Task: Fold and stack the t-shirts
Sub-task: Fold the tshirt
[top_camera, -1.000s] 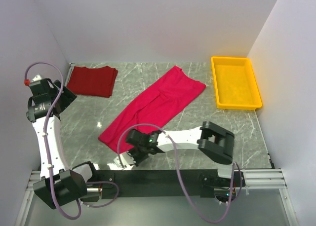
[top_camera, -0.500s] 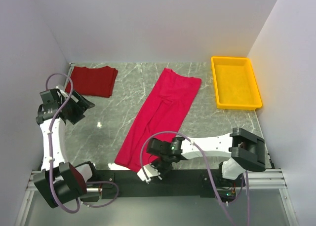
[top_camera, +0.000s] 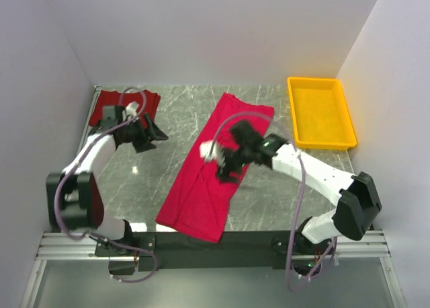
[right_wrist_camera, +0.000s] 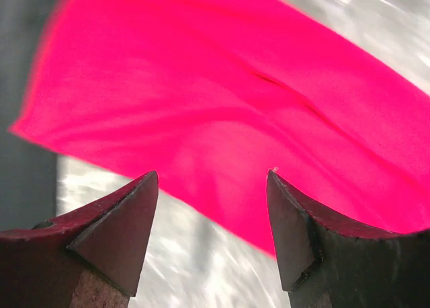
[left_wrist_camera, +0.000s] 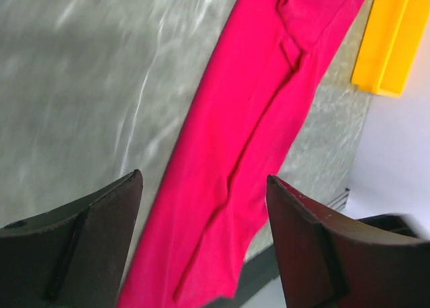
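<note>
As seen from above, starting at the left: finds the brick-red t-shirt (top_camera: 102, 110) folded in the far left corner of the table (top_camera: 168, 113); puts the left gripper (top_camera: 158, 134) at its near right corner, fingers spread wide, holding nothing; finds the crimson-pink t-shirt (top_camera: 201, 187) mid-table as a long narrow strip, near end reaching the front edge; hangs the right gripper (top_camera: 227, 165) over its middle, blurred, fingers parted with nothing between; leaves the yellow tray (top_camera: 322, 145) far right, apart. Likely hazards: pinching one layer only and opening the strip; dragging the near end off the edge; folding crooked from uneven ends.
</note>
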Robot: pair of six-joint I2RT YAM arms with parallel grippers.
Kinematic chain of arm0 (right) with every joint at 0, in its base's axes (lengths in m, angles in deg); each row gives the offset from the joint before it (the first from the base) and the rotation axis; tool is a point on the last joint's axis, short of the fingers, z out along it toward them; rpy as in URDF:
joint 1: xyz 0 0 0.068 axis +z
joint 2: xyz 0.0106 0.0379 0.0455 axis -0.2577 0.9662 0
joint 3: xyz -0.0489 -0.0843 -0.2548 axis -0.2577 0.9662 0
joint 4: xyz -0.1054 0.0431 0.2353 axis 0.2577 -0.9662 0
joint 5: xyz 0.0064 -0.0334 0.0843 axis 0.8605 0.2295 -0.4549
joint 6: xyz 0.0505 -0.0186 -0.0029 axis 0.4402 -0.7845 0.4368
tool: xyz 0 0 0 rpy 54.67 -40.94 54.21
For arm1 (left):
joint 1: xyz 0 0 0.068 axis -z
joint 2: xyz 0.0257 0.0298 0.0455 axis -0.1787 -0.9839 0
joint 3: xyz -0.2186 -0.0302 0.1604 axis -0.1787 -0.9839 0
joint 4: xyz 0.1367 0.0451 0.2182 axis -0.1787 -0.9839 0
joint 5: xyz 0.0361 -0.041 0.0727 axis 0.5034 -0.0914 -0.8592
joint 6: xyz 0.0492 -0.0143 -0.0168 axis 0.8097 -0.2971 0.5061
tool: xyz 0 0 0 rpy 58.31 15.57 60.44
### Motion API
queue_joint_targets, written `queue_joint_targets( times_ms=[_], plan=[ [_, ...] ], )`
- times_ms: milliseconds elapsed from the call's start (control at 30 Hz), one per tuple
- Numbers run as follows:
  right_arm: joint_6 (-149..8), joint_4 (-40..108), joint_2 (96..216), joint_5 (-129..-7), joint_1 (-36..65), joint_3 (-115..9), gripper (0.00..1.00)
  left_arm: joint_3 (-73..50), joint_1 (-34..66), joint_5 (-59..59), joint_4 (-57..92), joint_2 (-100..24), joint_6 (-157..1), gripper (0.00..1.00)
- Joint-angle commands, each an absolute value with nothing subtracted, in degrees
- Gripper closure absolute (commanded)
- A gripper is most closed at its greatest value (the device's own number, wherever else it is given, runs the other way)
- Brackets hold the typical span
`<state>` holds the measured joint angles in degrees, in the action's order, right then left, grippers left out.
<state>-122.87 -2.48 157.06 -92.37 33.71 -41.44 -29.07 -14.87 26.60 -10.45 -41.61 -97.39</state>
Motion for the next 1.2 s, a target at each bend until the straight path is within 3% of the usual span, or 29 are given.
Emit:
queue_joint_targets(
  times_ms=[0,233,467,700,1167],
  plan=[
    [-119.34,-5.17,154.92,-94.9,24.12,-45.28,0.28,-20.22,-10.74,27.55,-1.77,-50.53,-95.15,0.21],
    [-99.22,4.23,153.34,-96.13,0.84,-45.46,0.3,-0.79,-2.84,27.28,-2.99,-75.13,-93.39,0.27],
    [-89.71,5.03,152.63,-97.8,-11.93,-46.52,0.31,16.77,1.92,23.61,-4.14,-89.75,-96.02,0.32],
    [-85.05,6.08,150.35,-100.17,-14.58,-43.45,0.32,29.72,5.17,17.02,-8.26,-100.3,-98.57,0.37],
    [-82.41,8.46,149.73,-101.49,-14.67,-41.94,0.32,35.44,7.9,16.12,-10.2,-106.9,-100.07,0.44]
  ],
)
